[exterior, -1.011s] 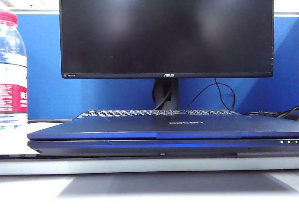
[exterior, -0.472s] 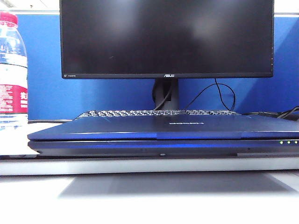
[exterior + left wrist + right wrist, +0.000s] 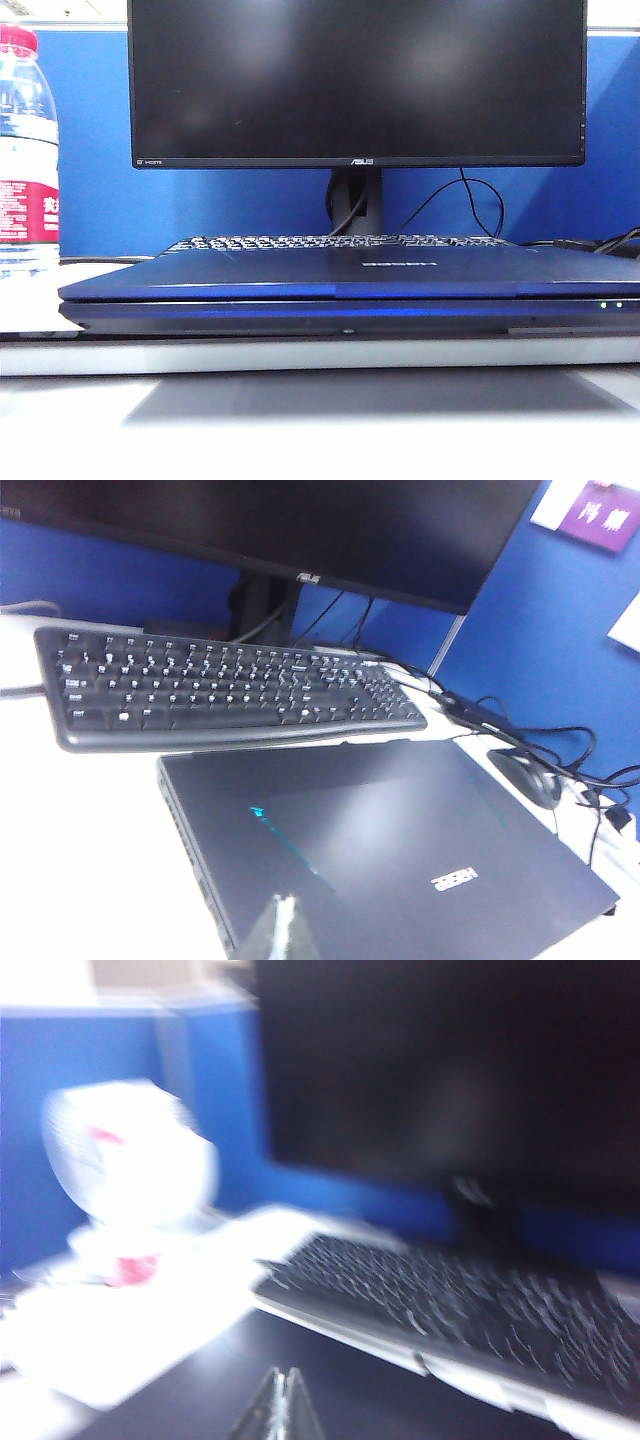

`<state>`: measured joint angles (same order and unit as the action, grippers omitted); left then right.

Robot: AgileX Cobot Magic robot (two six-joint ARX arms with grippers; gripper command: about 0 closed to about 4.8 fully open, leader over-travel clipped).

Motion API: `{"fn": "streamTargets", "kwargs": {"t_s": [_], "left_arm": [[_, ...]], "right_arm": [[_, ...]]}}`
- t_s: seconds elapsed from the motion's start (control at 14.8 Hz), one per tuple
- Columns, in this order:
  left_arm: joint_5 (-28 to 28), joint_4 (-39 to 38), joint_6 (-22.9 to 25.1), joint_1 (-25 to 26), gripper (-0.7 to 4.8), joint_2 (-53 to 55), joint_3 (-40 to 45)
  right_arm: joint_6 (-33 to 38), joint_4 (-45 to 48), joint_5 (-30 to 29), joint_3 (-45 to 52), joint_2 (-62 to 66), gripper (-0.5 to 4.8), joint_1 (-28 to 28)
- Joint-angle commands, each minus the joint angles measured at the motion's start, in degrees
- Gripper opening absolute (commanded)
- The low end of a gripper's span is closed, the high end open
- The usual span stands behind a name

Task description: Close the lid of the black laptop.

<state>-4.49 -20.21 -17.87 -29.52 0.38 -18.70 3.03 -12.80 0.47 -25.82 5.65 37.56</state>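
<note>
Since the lid (image 3: pixel 400 850) already lay flat on the black laptop (image 3: pixel 340 300), I was lowering both arms; my left jaws (image 3: pixel 283 930) and right jaws (image 3: pixel 281 1407) were above it, clenched, grasping nothing.

**Count of things on the desk**

One black laptop (image 3: pixel 340 290) sits in the lower middle of the exterior view, with its one lid (image 3: pixel 400 850) down flat. One monitor (image 3: pixel 355 80) fills the upper middle. One separate keyboard (image 3: pixel 220 685) lies between them. One water bottle (image 3: pixel 25 150) stands at the left edge. One mouse (image 3: pixel 527 777) shows at the right of the left wrist view, among several dark cables (image 3: pixel 520 730), too tangled to count. Two green lights (image 3: pixel 611 304) glow at the laptop's right front. One white fan (image 3: pixel 130 1155), blurred, sits at the left of the right wrist view. Two pincers appear: the left pincer (image 3: pixel 283 930) and the right pincer (image 3: pixel 279 1405), each with tips together at the bottom edge.
</note>
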Motion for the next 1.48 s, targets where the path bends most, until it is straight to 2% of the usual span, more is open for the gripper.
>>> {"fn": "streamTargets", "kwargs": {"t_s": [0.07,0.74,0.81,0.88,1.01,1.15,1.21,1.35,1.48], "left_arm": [[0.61,1.03,-0.13,0.07,-0.04,-0.07,0.42],[0.39,0.98,-0.92,0.07,-0.04,-0.07,0.42],[0.42,0.74,0.28,0.31,-0.04,-0.13,0.42],[0.72,-0.09,7.50,2.16,-0.03,-0.17,0.39],[0.26,4.22,8.90,13.79,-0.03,-0.17,2.19],[-1.33,14.34,10.34,22.93,-0.03,-0.17,5.62],[-1.31,15.87,11.61,24.96,-0.03,-0.17,5.90],[3.19,19.74,11.87,28.92,-0.03,-0.17,8.26],[3.63,23.71,11.78,30.18,-0.03,-0.17,11.67]], "right_arm": [[-0.20,4.59,1.25,5.86,0.07,-0.06,0.00],[0.17,1.70,0.90,6.51,0.07,-0.06,0.02],[0.17,1.70,0.90,6.51,0.07,-0.05,0.02],[0.17,1.70,0.90,6.51,0.07,-0.06,0.02],[0.17,1.68,0.92,6.51,0.07,-0.05,0.02],[0.15,1.38,0.94,6.51,0.07,-0.06,0.02],[0.17,1.16,0.90,6.51,0.07,-0.05,0.02],[0.17,0.85,0.90,6.51,0.02,-0.06,0.02],[0.17,0.83,0.90,6.51,0.04,-0.05,0.02]]}}
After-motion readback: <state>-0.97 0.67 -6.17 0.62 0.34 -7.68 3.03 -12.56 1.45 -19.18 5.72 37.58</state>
